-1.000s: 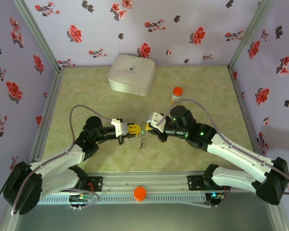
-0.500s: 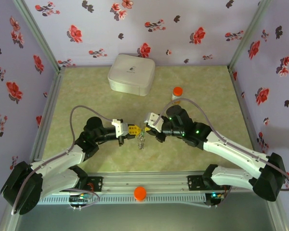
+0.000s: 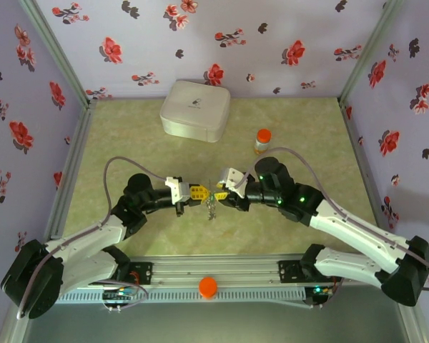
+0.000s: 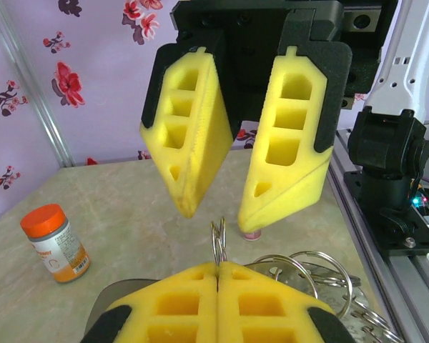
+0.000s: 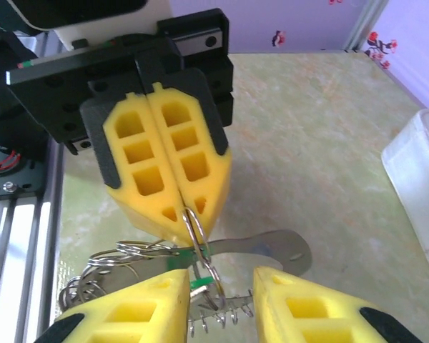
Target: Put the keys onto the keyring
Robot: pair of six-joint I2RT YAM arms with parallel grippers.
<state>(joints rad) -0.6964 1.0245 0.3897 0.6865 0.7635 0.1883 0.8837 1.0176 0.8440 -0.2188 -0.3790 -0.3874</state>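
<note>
Left gripper (image 4: 218, 273) is clamped shut on the keyring (image 4: 218, 244), mid-bench (image 3: 129, 143). Right gripper (image 5: 218, 286) faces it with jaws apart, a green key (image 5: 198, 284) between them at the ring. I can't tell whether they touch it.

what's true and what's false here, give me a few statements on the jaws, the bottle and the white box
1. The left jaws are shut on a split ring. True.
2. The right jaws are clamped shut. False: they stand apart.
3. The orange-capped bottle lies on its side. False: it stands upright.
4. The white box lies farther from the arm bases than the bottle. True.
</note>
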